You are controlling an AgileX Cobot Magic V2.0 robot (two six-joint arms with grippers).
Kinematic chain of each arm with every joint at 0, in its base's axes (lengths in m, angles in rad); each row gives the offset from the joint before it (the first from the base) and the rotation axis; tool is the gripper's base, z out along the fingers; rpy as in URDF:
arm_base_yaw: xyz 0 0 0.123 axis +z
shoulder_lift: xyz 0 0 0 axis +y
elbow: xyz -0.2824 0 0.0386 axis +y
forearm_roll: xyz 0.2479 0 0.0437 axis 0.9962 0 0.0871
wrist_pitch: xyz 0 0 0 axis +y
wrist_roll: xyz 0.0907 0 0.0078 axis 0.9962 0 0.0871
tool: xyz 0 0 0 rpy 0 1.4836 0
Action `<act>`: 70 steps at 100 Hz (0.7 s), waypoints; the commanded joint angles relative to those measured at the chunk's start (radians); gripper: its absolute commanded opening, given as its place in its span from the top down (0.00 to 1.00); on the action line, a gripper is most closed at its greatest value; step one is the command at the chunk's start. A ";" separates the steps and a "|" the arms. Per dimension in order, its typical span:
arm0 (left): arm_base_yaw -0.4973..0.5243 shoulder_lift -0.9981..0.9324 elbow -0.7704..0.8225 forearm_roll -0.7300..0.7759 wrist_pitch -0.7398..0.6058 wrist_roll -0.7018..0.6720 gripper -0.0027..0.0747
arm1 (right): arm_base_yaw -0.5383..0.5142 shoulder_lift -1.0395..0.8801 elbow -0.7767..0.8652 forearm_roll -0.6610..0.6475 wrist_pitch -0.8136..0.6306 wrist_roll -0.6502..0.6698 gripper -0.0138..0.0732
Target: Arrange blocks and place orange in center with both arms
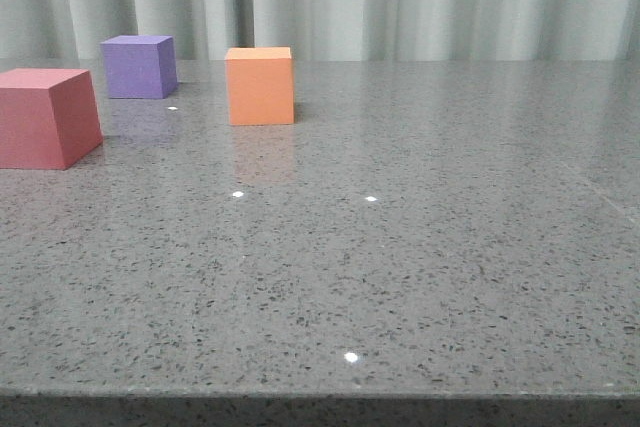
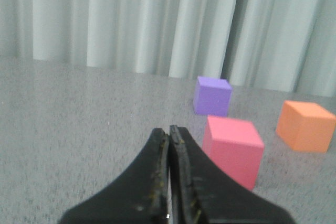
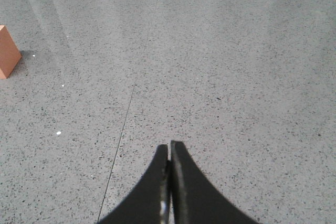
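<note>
Three cubes, pinkish-red (image 1: pixel 45 117), purple (image 1: pixel 139 66) and orange (image 1: pixel 260 85), occupy the worktop's (image 1: pixel 420 267) far left, all apart. Both the left pincer (image 2: pixel 169 132) and right pincer (image 3: pixel 169 146) are pressed together, holding nothing.

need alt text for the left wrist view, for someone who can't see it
The left gripper, black with its fingers pressed together, points across a grey speckled table toward three cubes. The pinkish-red cube is nearest, the purple cube sits behind it, and the orange cube stands apart beside them, before pale curtains.
</note>
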State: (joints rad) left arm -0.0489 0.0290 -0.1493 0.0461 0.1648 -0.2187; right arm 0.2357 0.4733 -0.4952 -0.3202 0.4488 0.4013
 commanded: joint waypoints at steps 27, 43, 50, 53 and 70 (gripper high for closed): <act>0.002 0.419 -0.534 -0.015 0.406 -0.011 0.99 | -0.006 0.000 -0.027 -0.011 -0.080 -0.008 0.97; 0.002 0.608 -0.742 -0.012 0.648 -0.011 0.99 | -0.006 0.000 -0.027 -0.011 -0.080 -0.008 0.97; 0.002 0.680 -0.799 -0.004 0.708 -0.011 0.99 | -0.006 0.000 -0.027 -0.011 -0.080 -0.008 0.97; 0.002 0.704 -0.823 -0.001 0.721 -0.011 0.99 | -0.006 0.000 -0.027 -0.011 -0.080 -0.008 0.97; 0.002 0.811 -0.870 0.017 0.741 -0.011 0.99 | -0.006 0.000 -0.027 -0.011 -0.080 -0.008 0.97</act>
State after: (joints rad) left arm -0.0489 0.8015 -0.9745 0.0559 0.9442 -0.2187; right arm 0.2357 0.4733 -0.4952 -0.3202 0.4488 0.4013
